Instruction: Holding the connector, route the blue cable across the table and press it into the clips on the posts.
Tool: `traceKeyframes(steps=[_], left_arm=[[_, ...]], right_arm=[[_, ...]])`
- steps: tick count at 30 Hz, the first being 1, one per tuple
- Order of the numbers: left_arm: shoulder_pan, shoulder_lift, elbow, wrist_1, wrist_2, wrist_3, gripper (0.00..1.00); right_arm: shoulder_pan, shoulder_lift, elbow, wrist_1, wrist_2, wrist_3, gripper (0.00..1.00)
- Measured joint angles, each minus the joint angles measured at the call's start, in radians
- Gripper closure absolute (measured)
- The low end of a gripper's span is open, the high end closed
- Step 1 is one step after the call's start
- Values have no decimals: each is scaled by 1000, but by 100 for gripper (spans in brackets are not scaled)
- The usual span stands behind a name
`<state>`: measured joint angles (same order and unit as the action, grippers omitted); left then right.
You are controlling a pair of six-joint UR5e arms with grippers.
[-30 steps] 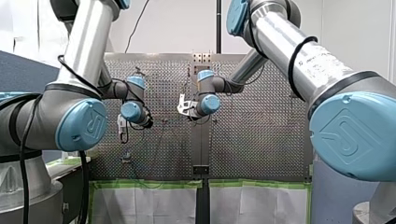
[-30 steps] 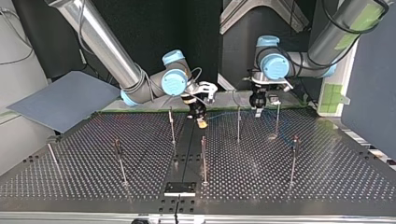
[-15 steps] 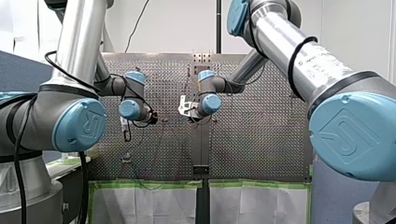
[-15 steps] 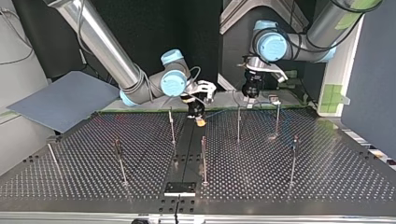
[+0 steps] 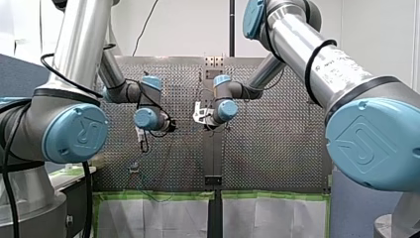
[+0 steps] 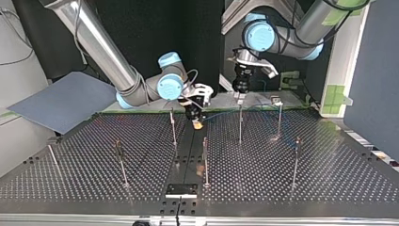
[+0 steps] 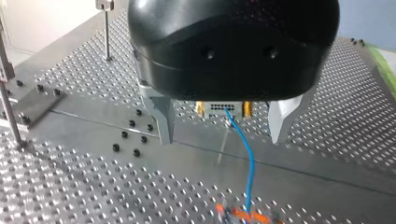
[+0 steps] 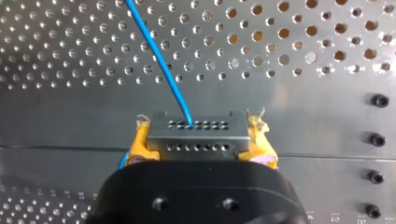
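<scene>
Thin blue cable (image 8: 159, 65) leads out of the grey metal connector (image 8: 196, 135), low over the perforated metal table (image 8: 303, 28)
My right gripper (image 8: 198, 140) has its yellow pads clamped on the connector; my left gripper (image 7: 223, 137) is spread wide, the cable running between its fingers, gripping nothing. I'd keep it taut, then drop it square onto a thin metal post (image 6: 240, 125)

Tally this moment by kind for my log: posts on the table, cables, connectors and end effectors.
Posts: 7
Blue cable: 1
Connector: 1
End effectors: 2, the left end effector open, the right end effector shut on the connector
Total: 11
</scene>
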<state>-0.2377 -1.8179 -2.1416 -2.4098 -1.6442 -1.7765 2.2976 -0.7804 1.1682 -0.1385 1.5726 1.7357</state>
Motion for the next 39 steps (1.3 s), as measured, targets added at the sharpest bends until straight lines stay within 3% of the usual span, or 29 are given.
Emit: traceKeyframes(steps=[8, 13, 19, 32, 39], left_arm=[[-26, -25, 54, -25, -18, -21, 1], [-41, -64, 95, -36, -30, -18, 1], [-61, -110, 141, -35, -44, -32, 1], [-74, -219, 250, -66, -40, -59, 1], [-80, -283, 314, -89, -75, -60, 1]], right_arm=[[-8, -11, 0, 1, -1, 0, 100], [-10, -24, 0, 7, -19, -2, 100], [-11, -31, 8, 28, -44, -20, 100], [-15, -40, 22, 29, -55, -25, 100], [-17, -42, 22, 31, -68, -27, 100]])
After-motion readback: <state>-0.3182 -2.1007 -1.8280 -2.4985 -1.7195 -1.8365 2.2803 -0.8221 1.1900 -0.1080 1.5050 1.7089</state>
